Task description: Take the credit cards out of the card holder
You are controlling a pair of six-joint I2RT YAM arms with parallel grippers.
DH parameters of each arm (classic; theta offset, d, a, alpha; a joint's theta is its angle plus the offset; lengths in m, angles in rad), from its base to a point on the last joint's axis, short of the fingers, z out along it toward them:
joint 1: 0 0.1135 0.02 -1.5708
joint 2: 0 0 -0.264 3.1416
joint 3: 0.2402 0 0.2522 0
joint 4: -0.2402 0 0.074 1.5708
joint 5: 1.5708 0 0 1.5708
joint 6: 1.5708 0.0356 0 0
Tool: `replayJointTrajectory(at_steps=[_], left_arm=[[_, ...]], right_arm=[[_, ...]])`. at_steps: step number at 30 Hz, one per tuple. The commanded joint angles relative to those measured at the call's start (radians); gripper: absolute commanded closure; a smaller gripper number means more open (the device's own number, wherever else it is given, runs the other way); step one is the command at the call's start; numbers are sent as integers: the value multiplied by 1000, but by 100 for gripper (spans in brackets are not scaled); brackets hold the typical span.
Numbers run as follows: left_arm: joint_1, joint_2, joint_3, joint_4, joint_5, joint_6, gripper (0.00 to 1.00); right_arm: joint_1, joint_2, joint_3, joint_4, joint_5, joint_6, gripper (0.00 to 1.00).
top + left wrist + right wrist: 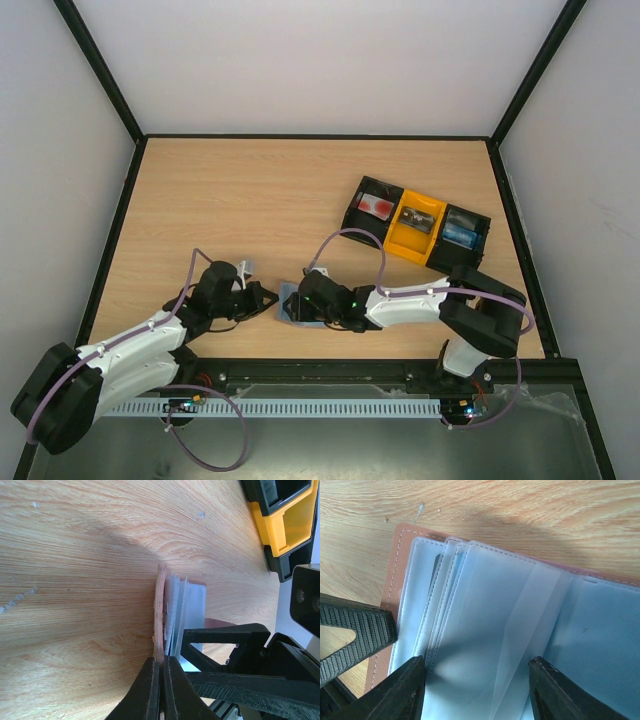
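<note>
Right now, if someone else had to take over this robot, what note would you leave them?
Left gripper: shut on the brown edge of the card holder, which is held up off the table.
Right gripper: open, one finger on each side of the clear sleeves.
Done: holder is open, sleeves fanned out.
Tray further back holds reddish and bluish items; I can't tell if they are cards.
Left: pull out any cards. One sleeve shows a dark shape; the others look clear.
</note>
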State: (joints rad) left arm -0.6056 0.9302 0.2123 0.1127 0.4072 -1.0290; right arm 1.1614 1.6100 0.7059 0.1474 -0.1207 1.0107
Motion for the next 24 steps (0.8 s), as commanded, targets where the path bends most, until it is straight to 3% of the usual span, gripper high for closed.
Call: replayJointTrajectory(at_steps=[1, 18, 24], left_arm=[[-5, -1, -7, 4, 9, -2, 97], [-4, 2, -11, 7, 9, -2, 97], [-3, 4, -8, 11, 14, -6, 97]], right_arm=[[6, -24, -1, -78, 72, -15, 46], [6, -61, -22, -123, 107, -23, 51], [6, -147, 14, -327, 308, -37, 52]])
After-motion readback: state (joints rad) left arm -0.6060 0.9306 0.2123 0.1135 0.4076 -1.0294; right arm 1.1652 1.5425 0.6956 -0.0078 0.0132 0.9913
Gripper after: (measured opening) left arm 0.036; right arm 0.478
